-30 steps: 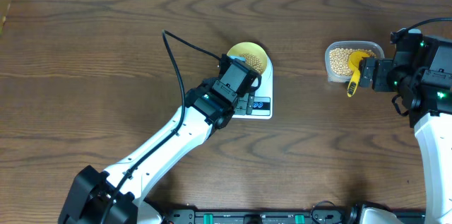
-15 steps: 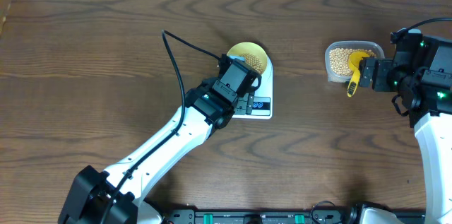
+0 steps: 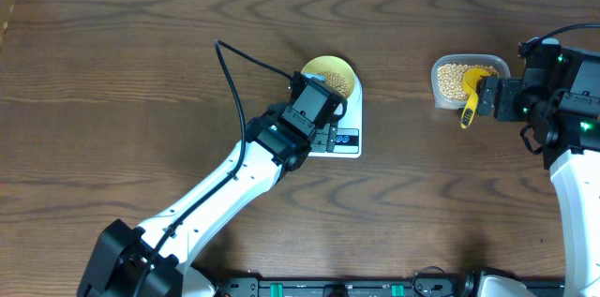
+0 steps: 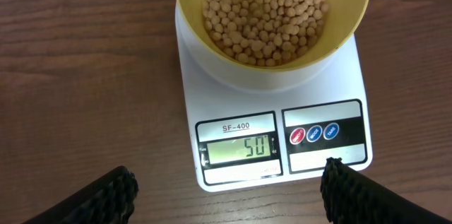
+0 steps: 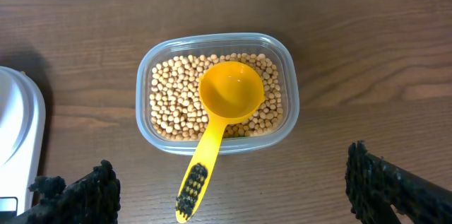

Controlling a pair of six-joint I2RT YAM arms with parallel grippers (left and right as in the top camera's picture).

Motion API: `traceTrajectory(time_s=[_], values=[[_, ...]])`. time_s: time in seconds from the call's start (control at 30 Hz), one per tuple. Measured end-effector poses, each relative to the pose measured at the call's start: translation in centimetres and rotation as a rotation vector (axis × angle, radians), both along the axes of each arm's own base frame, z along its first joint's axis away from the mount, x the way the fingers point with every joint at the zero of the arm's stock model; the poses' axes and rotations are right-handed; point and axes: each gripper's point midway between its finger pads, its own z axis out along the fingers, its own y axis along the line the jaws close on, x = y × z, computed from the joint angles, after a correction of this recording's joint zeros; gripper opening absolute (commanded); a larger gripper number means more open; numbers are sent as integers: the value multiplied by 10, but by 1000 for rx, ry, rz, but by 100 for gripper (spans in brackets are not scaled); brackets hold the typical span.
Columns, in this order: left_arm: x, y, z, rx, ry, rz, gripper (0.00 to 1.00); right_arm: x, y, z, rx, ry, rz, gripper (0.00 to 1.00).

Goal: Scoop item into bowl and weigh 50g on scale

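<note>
The pale yellow bowl (image 4: 272, 19) stands on the white scale (image 4: 275, 132), and tan beans (image 4: 265, 12) cover its bottom. The scale's display (image 4: 236, 148) reads 50. My left gripper (image 4: 229, 192) hangs open just in front of the scale with nothing between its fingers. In the overhead view the bowl (image 3: 330, 74) and the scale (image 3: 345, 140) lie under the left arm. My right gripper (image 5: 233, 189) is open over the clear tub (image 5: 217, 93) of beans. A yellow scoop (image 5: 219, 121) rests in the tub, its handle sticking out over the rim.
The tub (image 3: 464, 80) sits at the right of the wooden table (image 3: 141, 72), about a hand's width from the scale. The scoop's handle (image 3: 466, 115) points toward the front. A black cable (image 3: 234, 63) loops off the left arm.
</note>
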Motion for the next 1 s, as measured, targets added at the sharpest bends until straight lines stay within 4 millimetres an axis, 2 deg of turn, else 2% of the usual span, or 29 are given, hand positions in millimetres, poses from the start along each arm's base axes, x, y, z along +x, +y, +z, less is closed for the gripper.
traceTrajectory(time_s=[0.37, 0.63, 0.8, 1.0], values=[[0, 0, 0, -2, -2, 1, 85, 0, 0, 0, 0, 0, 0, 99], [3, 0, 7, -25, -19, 1, 86, 0, 0, 0, 0, 0, 0, 99], [-3, 19, 47, -74, -76, 10, 85, 0, 0, 0, 0, 0, 0, 99], [-27, 51, 93, -110, -144, 34, 85, 0, 0, 0, 0, 0, 0, 99]])
